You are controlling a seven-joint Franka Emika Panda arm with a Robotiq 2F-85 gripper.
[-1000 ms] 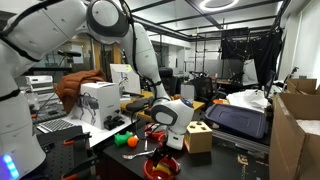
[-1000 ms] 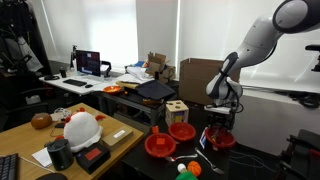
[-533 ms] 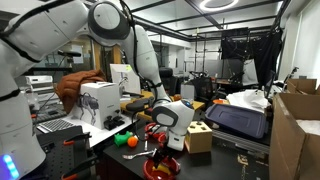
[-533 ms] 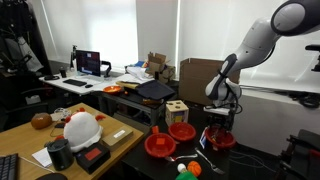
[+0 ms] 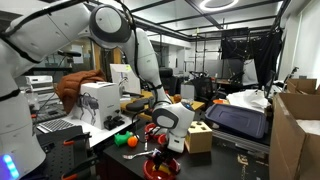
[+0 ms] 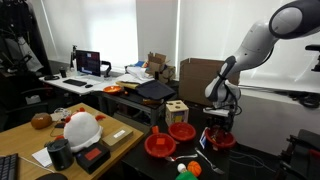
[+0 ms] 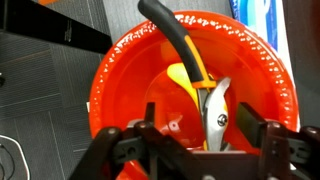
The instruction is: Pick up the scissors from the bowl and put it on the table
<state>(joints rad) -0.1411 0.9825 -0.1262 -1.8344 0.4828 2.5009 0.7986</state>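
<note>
The scissors, with a black and yellow handle and silver blades, lie inside a red bowl that fills the wrist view. My gripper is open and low over this bowl, one finger on each side of the blades, not closed on them. In both exterior views the gripper hangs just above the red bowl, and the scissors are hidden there. The bowl stands on the black table.
Two more red bowls and a wooden block box stand close by. Green and orange things lie beside the bowls. A fork and a spoon lie beside the bowls. Cardboard boxes stand at one side.
</note>
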